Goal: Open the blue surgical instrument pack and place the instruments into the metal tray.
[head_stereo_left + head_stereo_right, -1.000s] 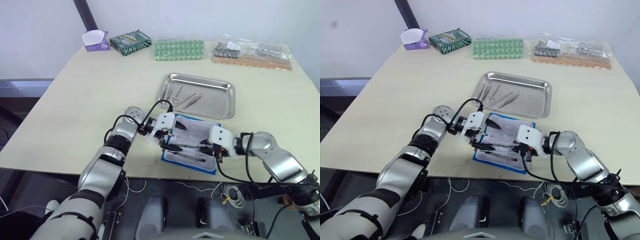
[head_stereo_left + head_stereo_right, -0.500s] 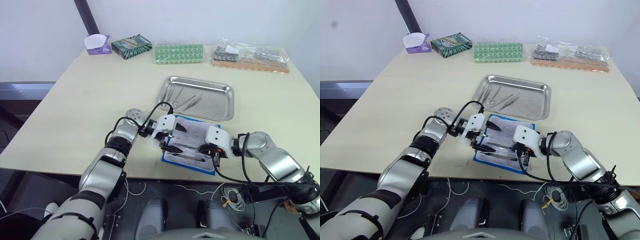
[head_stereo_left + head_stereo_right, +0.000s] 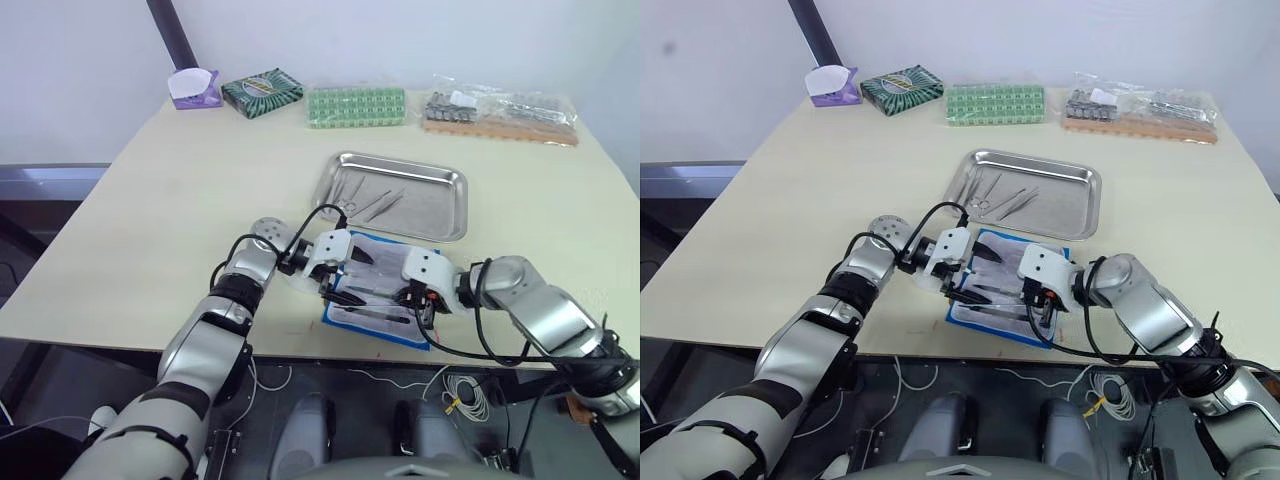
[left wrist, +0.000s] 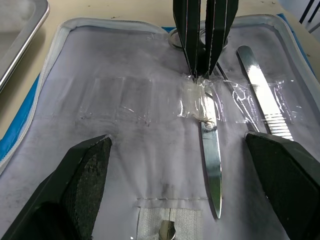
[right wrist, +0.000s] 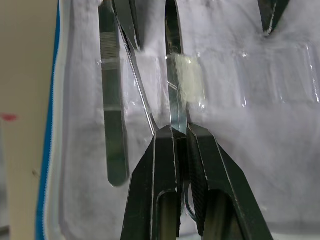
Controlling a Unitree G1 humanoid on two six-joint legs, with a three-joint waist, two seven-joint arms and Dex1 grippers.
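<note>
The left gripper (image 4: 165,200), fingers spread wide, rests on the opened blue surgical instrument pack (image 3: 380,290). Opposite it, the right gripper (image 5: 181,131) pinches the scissors (image 4: 210,145), a scalpel handle (image 4: 262,100) just beside. Beyond both sits the metal tray (image 3: 445,205) holding more instruments (image 3: 375,203).

Lined along the tabletop's (image 3: 180,210) far edge: purple holder (image 3: 193,87), dark green patterned box (image 3: 262,92), green grid-patterned pack (image 3: 357,105), bagged metal parts (image 3: 500,108).

No legible txt, labels or nos. on anything here.
</note>
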